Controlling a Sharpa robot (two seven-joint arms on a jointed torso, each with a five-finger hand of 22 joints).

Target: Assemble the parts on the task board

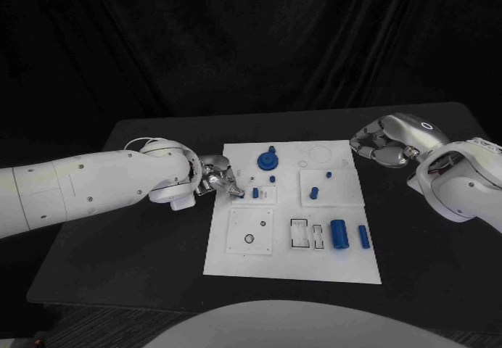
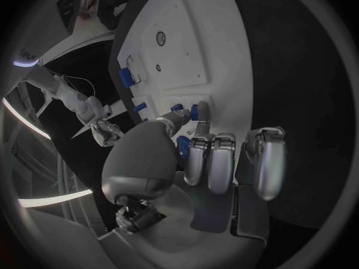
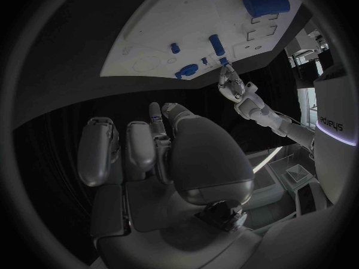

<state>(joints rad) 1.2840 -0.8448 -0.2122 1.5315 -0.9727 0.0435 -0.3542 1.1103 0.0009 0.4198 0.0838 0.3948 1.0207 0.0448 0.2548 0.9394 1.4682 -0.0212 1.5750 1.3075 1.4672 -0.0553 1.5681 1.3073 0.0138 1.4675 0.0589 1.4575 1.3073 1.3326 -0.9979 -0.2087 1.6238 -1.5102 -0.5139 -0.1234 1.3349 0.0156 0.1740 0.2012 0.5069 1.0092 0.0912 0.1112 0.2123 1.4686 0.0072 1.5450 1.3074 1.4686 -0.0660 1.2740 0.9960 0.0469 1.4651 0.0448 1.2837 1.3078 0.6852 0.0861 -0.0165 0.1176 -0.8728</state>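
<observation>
The white task board lies mid-table. My left hand is at the board's left edge, its thumb and a finger pinching a small blue part that stands in a white block; the left wrist view shows this part between the fingertips. My right hand hovers off the board's far right corner with its fingers curled in, holding nothing. A blue knob piece, a blue peg, a large blue cylinder and a slimmer one sit on the board.
Two tiny blue parts stand near the board's middle. A square plate with a round hole lies at its near left. In the right wrist view the board hangs beyond my right hand. Black table surrounds the board.
</observation>
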